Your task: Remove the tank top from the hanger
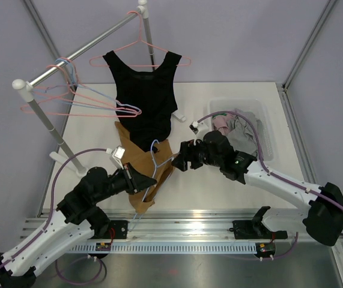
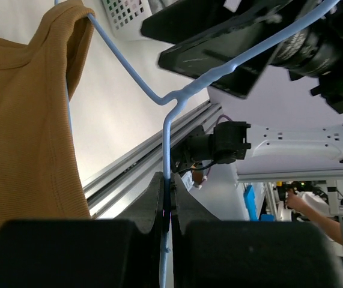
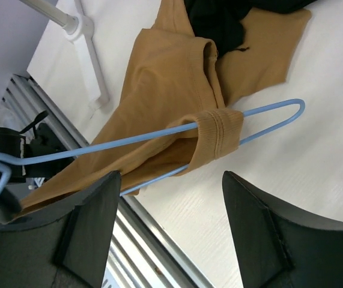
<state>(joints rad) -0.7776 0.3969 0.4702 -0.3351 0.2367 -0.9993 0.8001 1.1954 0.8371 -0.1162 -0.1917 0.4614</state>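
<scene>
The left gripper (image 2: 168, 187) is clenched on one arm of the blue hanger (image 2: 166, 144), just past where it joins the hook's neck. The right gripper (image 3: 170, 177) hangs with its jaws spread and nothing between them, directly over the hanger's far arm. Both work above the white table (image 1: 219, 186). At the table's back-left stands a clothes rack (image 1: 81, 51) carrying several pink and blue hangers. A clear bin (image 1: 261, 120) of clothes sits at the right. A black tank top (image 1: 144, 102) hangs from a pink hanger (image 1: 141, 45) on the rack, its hem reaching down to the table. Just in front of it the tan tank top (image 3: 159, 78) lies crumpled on the table between the two grippers. One ribbed shoulder strap (image 3: 219, 132) is wrapped around the hanger's arm near its rounded end.
</scene>
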